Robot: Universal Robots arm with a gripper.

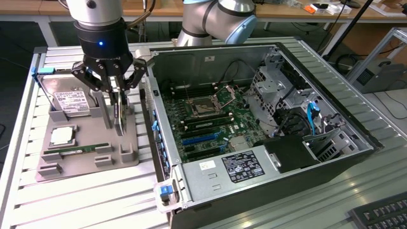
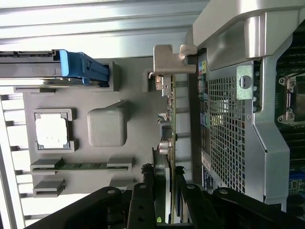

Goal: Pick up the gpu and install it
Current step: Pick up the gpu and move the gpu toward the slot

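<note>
Hidden and cropped parts around the computer case (image 1: 190, 59)

The gpu (image 1: 121, 121) hangs from the gripper over the grey holder tray (image 1: 83, 164) beside the case. It shows edge-on only, with its faces unseen and its upper edge masked by the gripper holding it. In the wrist view the fingers (image 2: 141, 200) are cut off by the picture's edge. Label print on the hard drive (image 1: 70, 101) beside the case and on the power supply (image 1: 245, 167) inside it is too small to read. A keyboard (image 1: 381, 214) near the case is cropped.
</note>
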